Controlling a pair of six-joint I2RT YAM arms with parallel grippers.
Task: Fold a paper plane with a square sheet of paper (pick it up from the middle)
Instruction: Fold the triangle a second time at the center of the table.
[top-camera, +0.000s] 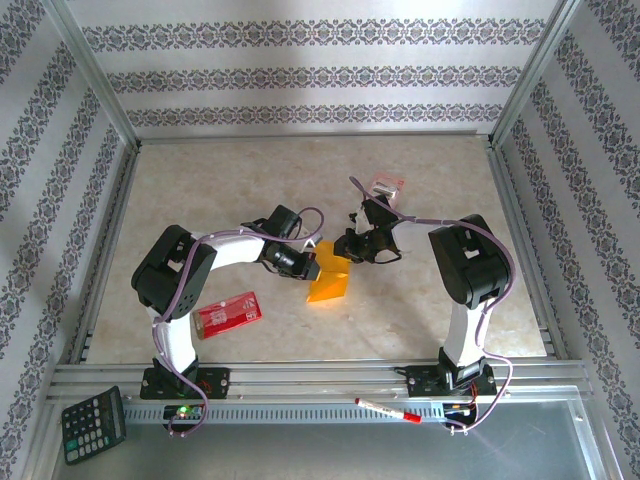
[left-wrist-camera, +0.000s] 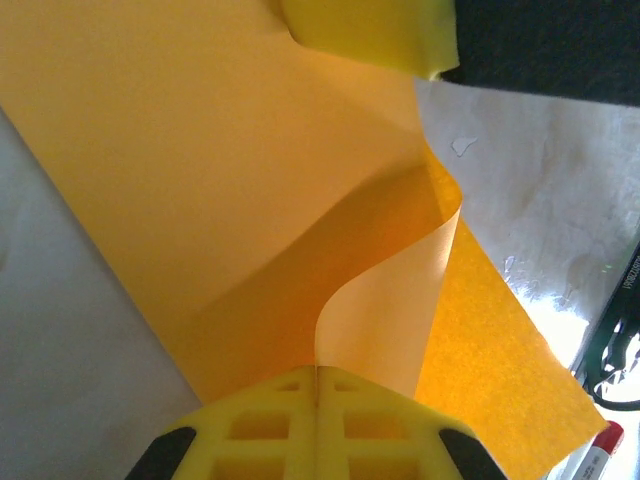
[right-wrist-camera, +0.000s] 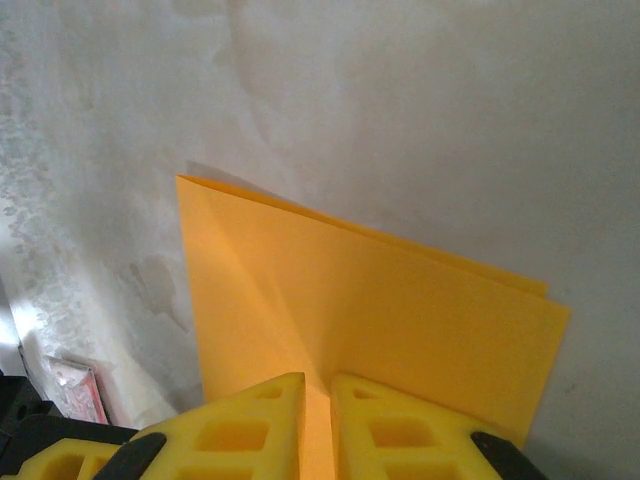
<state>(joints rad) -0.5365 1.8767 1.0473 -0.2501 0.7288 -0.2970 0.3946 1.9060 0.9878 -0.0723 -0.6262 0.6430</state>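
Note:
The square sheet of paper (top-camera: 331, 281) is orange-yellow and folded over, hanging just above the table's middle between both grippers. My left gripper (top-camera: 313, 263) is shut on its left edge. In the left wrist view the yellow jaws (left-wrist-camera: 318, 375) press together on a curled flap of the paper (left-wrist-camera: 200, 150). My right gripper (top-camera: 350, 250) is part open at the sheet's upper right part. In the right wrist view its jaws (right-wrist-camera: 318, 400) stand a narrow slit apart with the paper (right-wrist-camera: 400, 300) visible between them, doubled layers showing at the far edge.
A red rectangular packet (top-camera: 228, 312) lies by the left arm's base. A small pink-and-white packet (top-camera: 386, 185) sits behind the right gripper. A calculator (top-camera: 92, 425) and a red-and-white marker (top-camera: 385, 410) rest on the near rail. Patterned walls ring the table.

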